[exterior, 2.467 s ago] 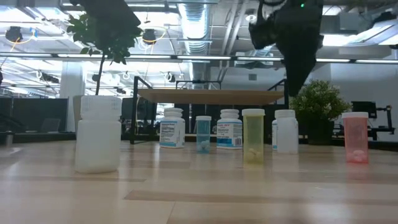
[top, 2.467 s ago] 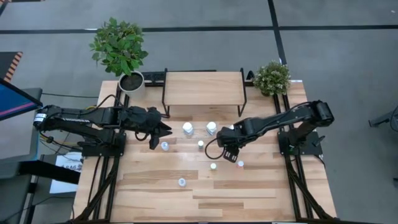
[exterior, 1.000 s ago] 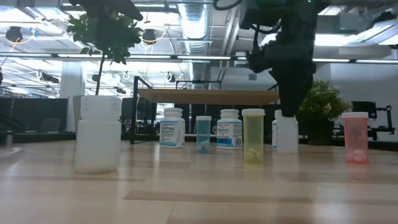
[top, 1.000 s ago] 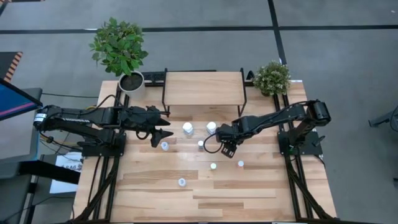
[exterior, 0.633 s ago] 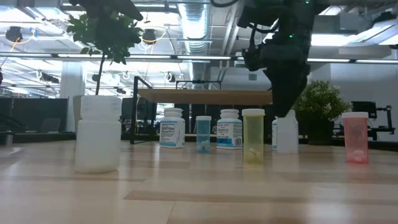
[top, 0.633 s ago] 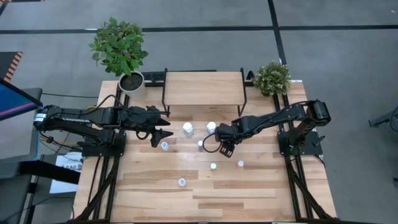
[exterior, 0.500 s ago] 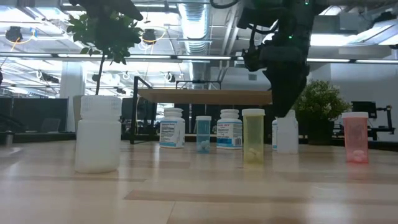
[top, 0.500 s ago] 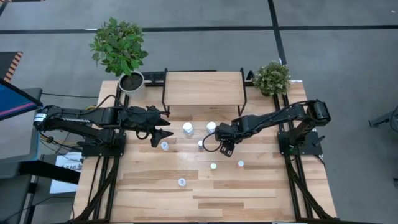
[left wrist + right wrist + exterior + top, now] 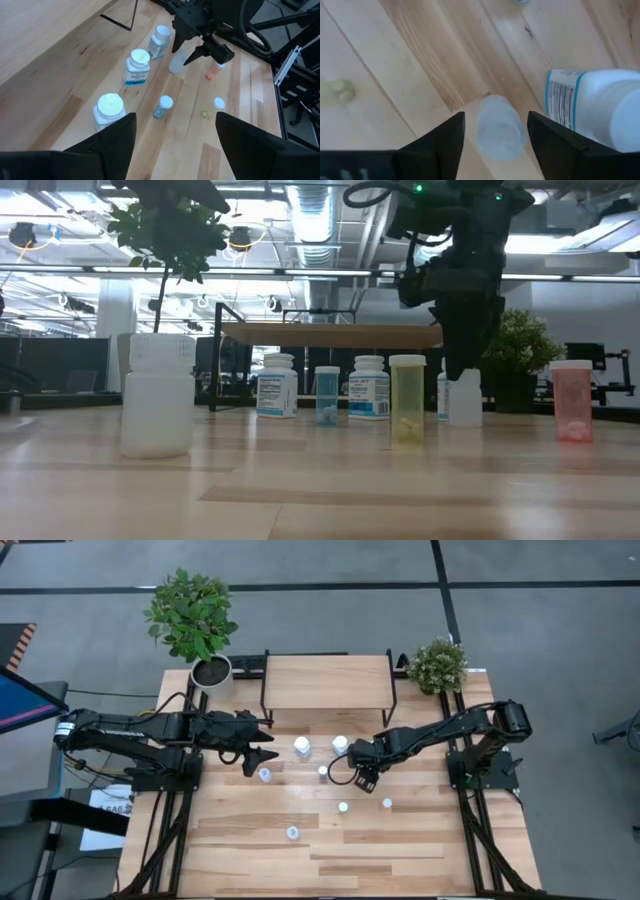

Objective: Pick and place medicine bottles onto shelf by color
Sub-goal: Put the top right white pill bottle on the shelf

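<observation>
Since the earlier high-view frame the right gripper (image 9: pixel 352 770) has lowered a little, barely shifting across the table, and now hangs over a small pale bottle (image 9: pixel 498 127) just right of centre — in the low view it reaches down to that bottle (image 9: pixel 463 397). Its fingers (image 9: pixel 442 142) stand spread on either side of the bottle's cap, not clamped on it. That bottle stands upright, long axis vertical, beside a larger white bottle (image 9: pixel 597 107). Unmoved, the left gripper (image 9: pixel 262 752) waits left of centre with fingers parted, holding nothing. Other upright bottles dot the table's (image 9: pixel 420 850) centre; the shelf (image 9: pixel 327 681) stands at upper centre.
</observation>
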Action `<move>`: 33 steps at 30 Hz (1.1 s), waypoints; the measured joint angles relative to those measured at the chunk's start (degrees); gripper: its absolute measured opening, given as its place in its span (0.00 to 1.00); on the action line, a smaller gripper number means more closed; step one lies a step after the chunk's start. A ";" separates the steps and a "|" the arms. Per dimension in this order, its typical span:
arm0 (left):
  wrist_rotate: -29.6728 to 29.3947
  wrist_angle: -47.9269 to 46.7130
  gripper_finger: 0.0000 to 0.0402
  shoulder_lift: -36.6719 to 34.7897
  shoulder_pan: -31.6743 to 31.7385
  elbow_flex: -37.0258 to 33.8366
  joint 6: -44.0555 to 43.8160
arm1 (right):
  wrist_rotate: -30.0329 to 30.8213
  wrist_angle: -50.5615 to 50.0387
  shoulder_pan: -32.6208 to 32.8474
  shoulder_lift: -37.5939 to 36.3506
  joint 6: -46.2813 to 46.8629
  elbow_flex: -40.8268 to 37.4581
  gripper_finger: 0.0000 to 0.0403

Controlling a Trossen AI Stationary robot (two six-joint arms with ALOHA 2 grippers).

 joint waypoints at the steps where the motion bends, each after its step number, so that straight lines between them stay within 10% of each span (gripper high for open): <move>1: 0.00 -0.02 0.65 0.00 0.00 0.00 0.00 | -0.08 -0.03 0.00 0.00 0.00 0.00 0.56; 12: 0.00 -0.02 0.65 -0.01 0.00 0.00 0.00 | -1.14 -1.42 0.11 -0.09 -0.04 0.11 0.36; 23: 0.00 -0.02 0.65 -0.02 0.00 0.00 0.00 | -2.67 -1.79 0.11 0.00 -0.02 0.04 0.65; 33: 0.00 -0.02 0.65 0.00 0.00 0.00 0.01 | -4.42 -3.64 0.11 0.02 0.44 0.00 0.68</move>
